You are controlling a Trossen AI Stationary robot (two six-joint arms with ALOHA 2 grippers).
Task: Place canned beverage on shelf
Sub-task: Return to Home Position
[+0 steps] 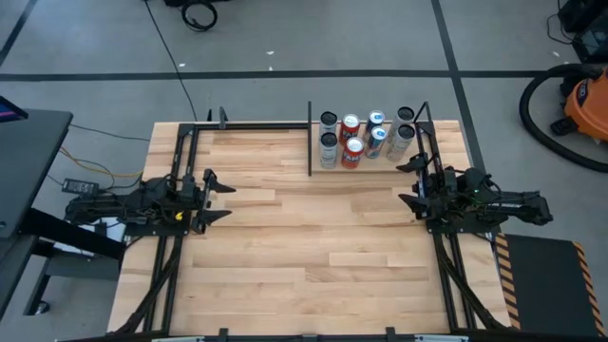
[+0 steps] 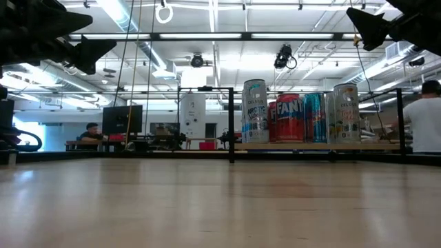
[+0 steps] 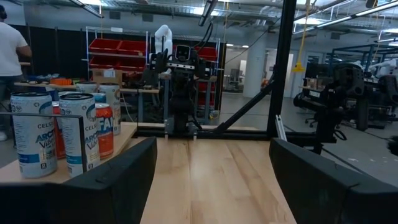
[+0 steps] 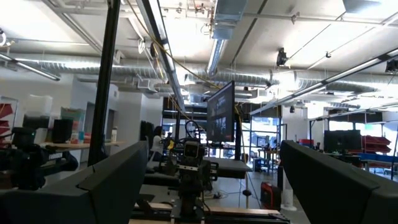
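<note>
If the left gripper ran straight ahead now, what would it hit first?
Probably the right gripper, facing it across the table; from the left gripper the way looks free, passing beside the cans.

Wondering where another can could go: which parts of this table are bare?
The tabletop is bare between the left end effector and right end effector, along its whole front, and at the back left of the shelf. The shelf itself is crowded with cans.
</note>
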